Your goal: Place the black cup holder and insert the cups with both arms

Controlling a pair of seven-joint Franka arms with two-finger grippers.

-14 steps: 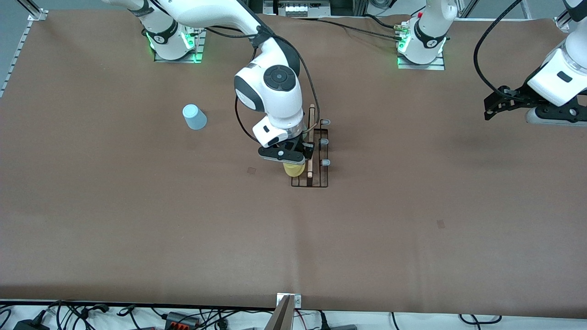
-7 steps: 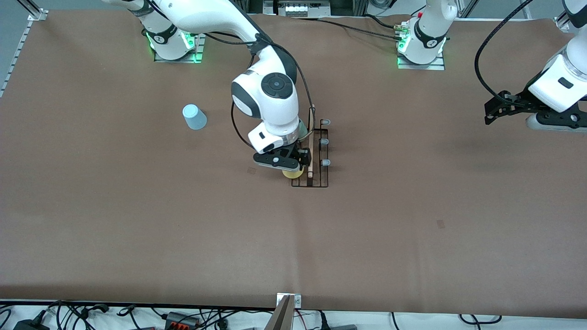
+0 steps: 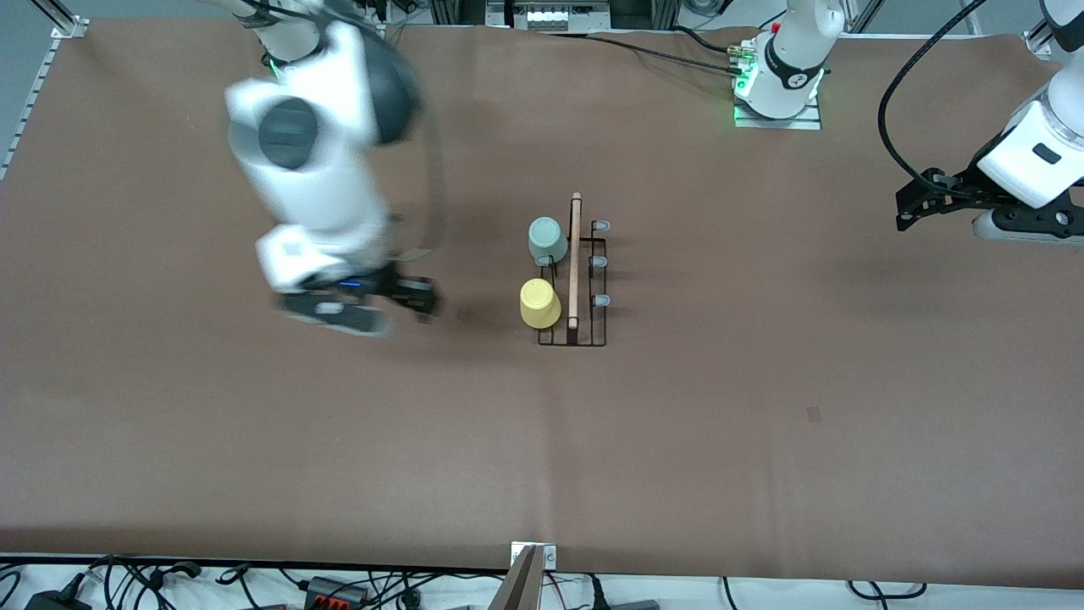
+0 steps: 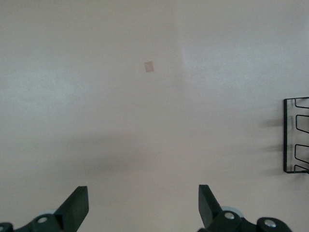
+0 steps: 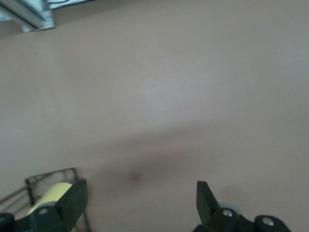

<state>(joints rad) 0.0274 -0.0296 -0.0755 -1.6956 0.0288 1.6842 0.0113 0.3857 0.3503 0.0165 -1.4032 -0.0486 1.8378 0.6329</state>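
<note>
- A second ago the right pincer was down at the black cup holder, clamped on the yellow cup. Now it has let go and swung off toward the right arm's end of the tabletop, blurred with speed, its fingers spread wide and holding nothing.
- That leaves the yellow cup sitting upside down on a prong at the rack's 9 o'clock side, so I'd judge that insertion done.
- The pale grey-green cup was hidden under the arm before. It shows now, also upside down on the rack, at about 12 o'clock from the yellow one and close to it.
- The rack stands mid-tabletop, its wooden handle running along the top. The three pale-tipped prongs on its 3 o'clock side are bare.
- The light blue cup, plain on the tabletop a second ago, is now out of sight where the moving right arm covers the view. My guess is the arm is heading for it.
- The left pincer hangs over the left arm's end of the tabletop, fingers wide apart and empty, waiting. It has hardly stirred.
- In its wrist view only a corner of the rack shows.
- Two cups in, one to go, by my count.
</note>
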